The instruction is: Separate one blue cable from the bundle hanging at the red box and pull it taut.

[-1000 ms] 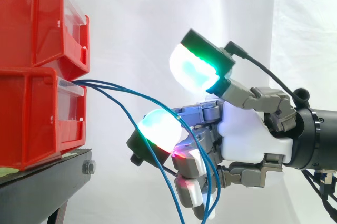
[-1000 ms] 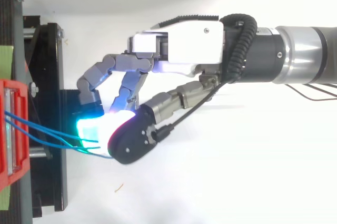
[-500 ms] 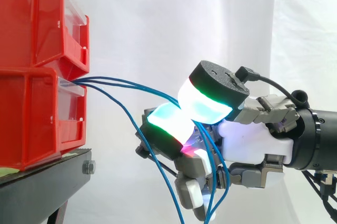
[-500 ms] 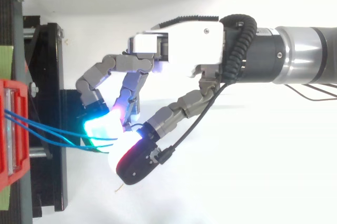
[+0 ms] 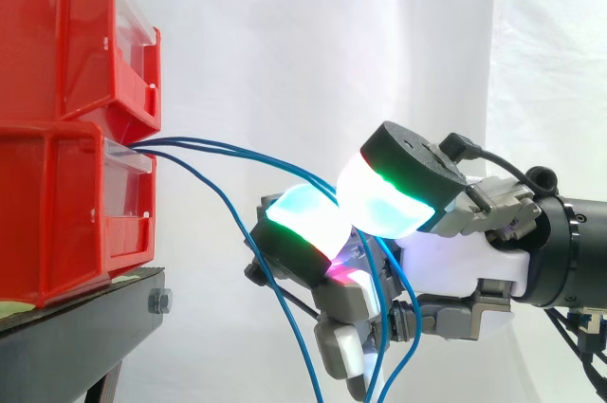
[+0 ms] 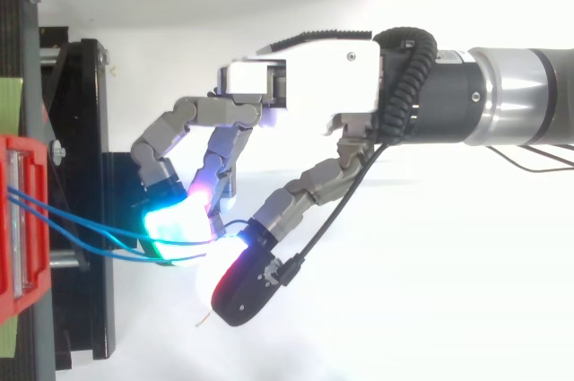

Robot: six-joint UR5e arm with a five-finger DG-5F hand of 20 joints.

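The step in hand looks like the separating grasp itself. In the side view the red box [image 5: 57, 213] fills the left of the frame on its black stand [image 5: 85, 327], and the blue strands leave its lower front lip and arc rightward toward the hand [image 5: 455, 261] at centre right. The hand's two glowing pads [image 5: 303, 218] are pressed together, and the uppermost blue cable [image 5: 248, 153] runs straight into the seam between them, so it appears pinched there. The rest of the bundle [image 5: 285, 310] sags lower and drops toward the bottom edge past the hand's curled lower fingers. Whether a second strand is also caught in the pinch cannot be told: in the top view two strands reach the pads at lower left, and a small loop shows just beside them. The cable bows between box and hand, so it is not yet taut. The next move, by my reading, calls for keeping the pinch firm and drawing the hand toward the right of the frame, away from the box, until the bow straightens, while the loose strands slip free rather than snagging on the lower fingers.
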